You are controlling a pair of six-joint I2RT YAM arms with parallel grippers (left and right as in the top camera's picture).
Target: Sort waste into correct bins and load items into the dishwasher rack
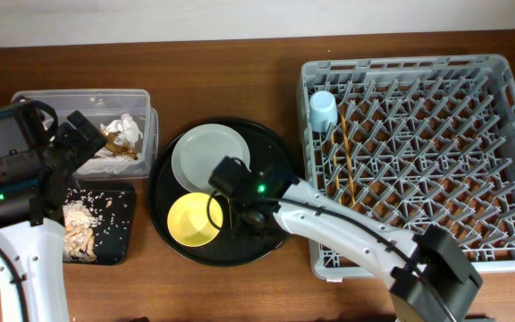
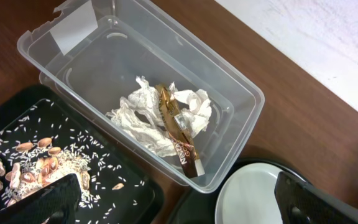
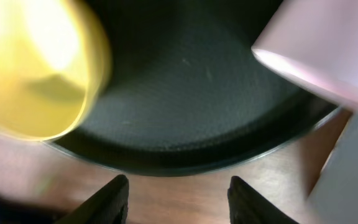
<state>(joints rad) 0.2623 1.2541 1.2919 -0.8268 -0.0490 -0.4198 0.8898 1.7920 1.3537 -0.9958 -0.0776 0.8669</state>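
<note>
White tissues (image 2: 142,112) and a gold foil wrapper (image 2: 176,134) lie in the clear box (image 1: 79,95). Beige food scraps (image 1: 80,228) sit in the shallow black tray (image 1: 119,241). My left gripper (image 2: 185,205) hangs wide open above the clear box, holding nothing. The grey-white plate (image 1: 208,152) and yellow bowl (image 1: 192,219) rest on the round black tray. My right gripper (image 3: 178,186) stands open and empty just over that tray's near rim, between the bowl (image 3: 30,68) and a blurred pale item (image 3: 316,50). A blue cup (image 1: 322,109) and chopsticks (image 1: 347,161) are in the dishwasher rack (image 1: 401,64).
The large round black tray (image 1: 266,148) lies between the bins and the rack. My right arm reaches from the front right across the rack's near-left corner and covers the tray's right side from above. Bare brown table runs along the back and front edges.
</note>
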